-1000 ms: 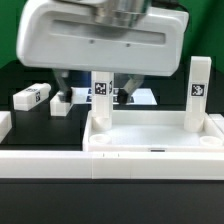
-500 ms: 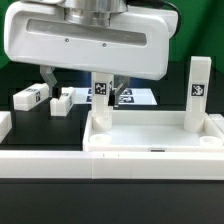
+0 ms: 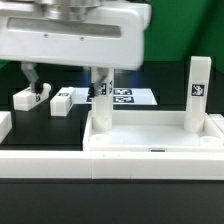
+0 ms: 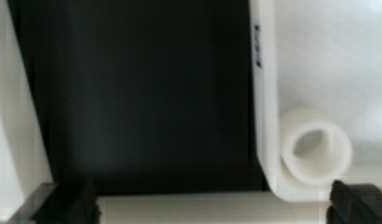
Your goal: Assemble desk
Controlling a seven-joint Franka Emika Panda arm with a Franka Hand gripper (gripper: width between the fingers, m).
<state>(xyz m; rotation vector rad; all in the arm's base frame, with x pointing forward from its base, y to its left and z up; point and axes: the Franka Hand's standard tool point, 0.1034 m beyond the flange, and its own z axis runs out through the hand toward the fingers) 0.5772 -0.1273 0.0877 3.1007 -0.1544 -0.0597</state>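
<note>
The gripper [image 3: 65,80] hangs over the back of the black table [image 3: 50,128] with its jaws spread wide and nothing between them. One dark finger [image 3: 31,78] stands toward the exterior view's left, and the other is close by an upright leg. The desk top [image 3: 150,140], a white rimmed tray, lies in front toward the exterior view's right, lower than the gripper's broad white body. Two legs stand upright in it, each with a black-and-white tag: the first leg [image 3: 103,105] at its rear left corner and the second leg [image 3: 198,90] at its rear right corner. Two more lie flat on the table off the tray's left rear, one loose leg [image 3: 33,96] just below the dark finger and the other loose leg [image 3: 63,101] beside it, not touching. The marker board [image 3: 135,97] lies flat behind the tray, and a long white rail [image 3: 40,162] runs across the front. In the wrist view the fingertips [image 4: 63,205] stand far apart over the dark table, with a white part [image 4: 318,150] bearing a round socket near one of them — which piece that is I cannot tell.
</note>
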